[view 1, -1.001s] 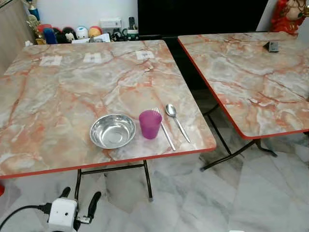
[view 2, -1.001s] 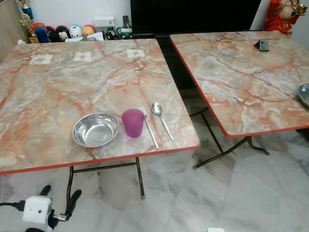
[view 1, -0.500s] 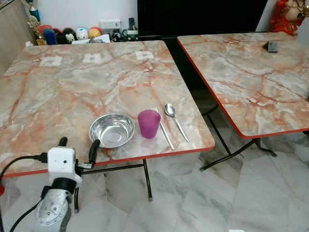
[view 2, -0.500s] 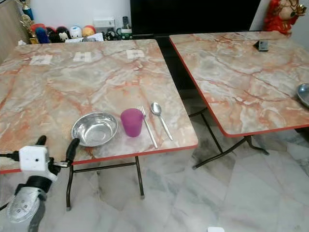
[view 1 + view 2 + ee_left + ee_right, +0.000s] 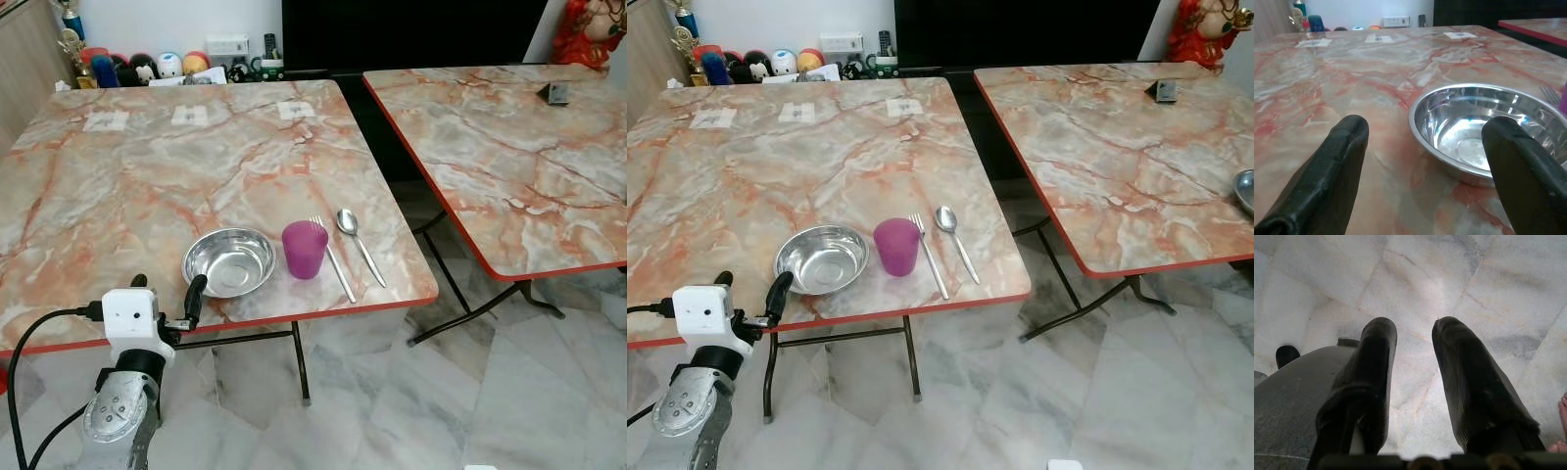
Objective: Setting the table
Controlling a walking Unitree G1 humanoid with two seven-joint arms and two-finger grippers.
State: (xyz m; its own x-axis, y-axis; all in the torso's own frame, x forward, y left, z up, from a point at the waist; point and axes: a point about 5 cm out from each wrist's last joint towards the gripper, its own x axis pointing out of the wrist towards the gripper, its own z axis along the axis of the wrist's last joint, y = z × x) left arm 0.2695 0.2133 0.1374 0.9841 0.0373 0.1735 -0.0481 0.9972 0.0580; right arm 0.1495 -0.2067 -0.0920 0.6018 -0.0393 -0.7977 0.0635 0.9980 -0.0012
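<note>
Marble-pattern bench (image 5: 147, 176) with a place setting near its front edge.
Left tool (image 5: 167, 291) open at the bench edge, just short of steel bowl (image 5: 229, 261); beyond: purple cup (image 5: 305, 249), fork (image 5: 333, 258), spoon (image 5: 359, 243). Right tool (image 5: 1410, 377) open over floor tiles (image 5: 1415, 279). Second bench (image 5: 509, 147) close by.

Marble table (image 5: 147, 186): bowl (image 5: 229, 262), cup (image 5: 305, 249), fork (image 5: 333, 259), spoon (image 5: 360, 245)
</note>
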